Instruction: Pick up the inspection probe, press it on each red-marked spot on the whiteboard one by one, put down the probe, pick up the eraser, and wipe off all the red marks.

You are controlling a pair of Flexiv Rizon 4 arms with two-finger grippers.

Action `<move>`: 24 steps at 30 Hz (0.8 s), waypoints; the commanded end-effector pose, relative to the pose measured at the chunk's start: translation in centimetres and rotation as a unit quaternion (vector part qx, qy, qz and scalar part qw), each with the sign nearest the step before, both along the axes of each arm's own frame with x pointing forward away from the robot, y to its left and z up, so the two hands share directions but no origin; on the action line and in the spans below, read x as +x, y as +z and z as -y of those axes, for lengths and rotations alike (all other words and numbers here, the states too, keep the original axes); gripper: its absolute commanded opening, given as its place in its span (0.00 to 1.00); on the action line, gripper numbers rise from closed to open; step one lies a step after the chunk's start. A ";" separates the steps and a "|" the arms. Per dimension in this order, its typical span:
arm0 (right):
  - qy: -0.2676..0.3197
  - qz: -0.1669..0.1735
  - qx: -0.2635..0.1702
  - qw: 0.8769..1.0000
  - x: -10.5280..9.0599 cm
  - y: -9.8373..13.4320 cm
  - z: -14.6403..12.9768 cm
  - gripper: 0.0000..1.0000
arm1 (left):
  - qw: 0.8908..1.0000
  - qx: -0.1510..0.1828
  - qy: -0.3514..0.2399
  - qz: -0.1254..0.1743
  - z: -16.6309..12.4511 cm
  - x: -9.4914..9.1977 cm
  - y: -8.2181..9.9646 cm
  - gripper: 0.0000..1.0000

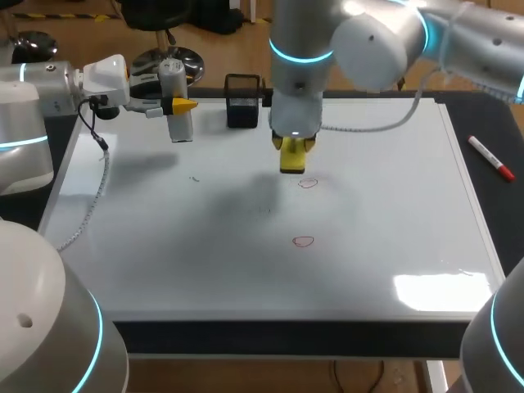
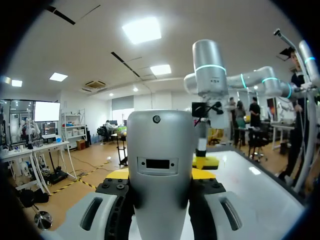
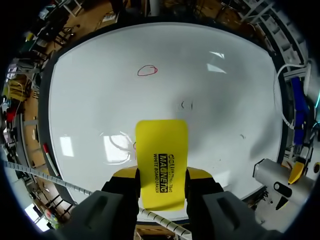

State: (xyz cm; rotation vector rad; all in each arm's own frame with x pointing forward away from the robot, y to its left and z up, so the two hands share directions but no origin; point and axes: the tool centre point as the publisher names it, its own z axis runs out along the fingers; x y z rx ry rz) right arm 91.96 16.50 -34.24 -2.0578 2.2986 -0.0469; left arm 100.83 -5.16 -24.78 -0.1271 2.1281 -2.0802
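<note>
My right gripper (image 1: 295, 154) hangs just over the whiteboard (image 1: 393, 213), shut on a yellow eraser (image 1: 292, 159) that points down. One red ring (image 1: 307, 183) lies directly in front of the eraser, and a second red ring (image 1: 303, 241) sits nearer the front edge. In the right wrist view the eraser (image 3: 161, 160) sits between the fingers, with a red ring (image 3: 147, 71) farther ahead. At the board's back left, my left gripper (image 1: 182, 106) is shut on the grey cylindrical probe (image 1: 175, 98), held upright off the surface. The probe (image 2: 160, 165) fills the lower middle of the left wrist view.
A black holder (image 1: 242, 100) stands at the board's back edge between the two grippers. A red marker pen (image 1: 491, 157) lies on the dark table right of the board. Faint small dark strokes (image 1: 195, 178) mark the board's left part.
</note>
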 end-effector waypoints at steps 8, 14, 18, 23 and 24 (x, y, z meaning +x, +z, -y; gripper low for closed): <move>0.017 -0.001 0.022 1.000 -4.4 -2.0 -4.5 0.00 | 1.000 -0.001 -0.001 0.001 0.0 0.1 0.0 0.00; 0.024 0.002 0.022 0.999 -5.2 -3.2 -5.4 0.00 | 1.000 -0.001 -0.001 0.001 0.0 0.1 0.0 0.00; 0.029 -0.002 0.023 0.999 -6.0 -3.8 -6.2 0.00 | 1.000 -0.001 -0.001 0.001 0.0 0.1 0.0 0.00; 0.030 -0.012 0.023 0.999 -6.9 -5.0 -6.5 0.00 | 1.000 -0.001 -0.001 0.001 0.0 0.1 0.0 0.00; 0.030 -0.014 0.022 0.999 -7.1 -5.2 -6.5 0.00 | 1.000 -0.001 -0.001 0.001 0.0 0.1 0.0 0.00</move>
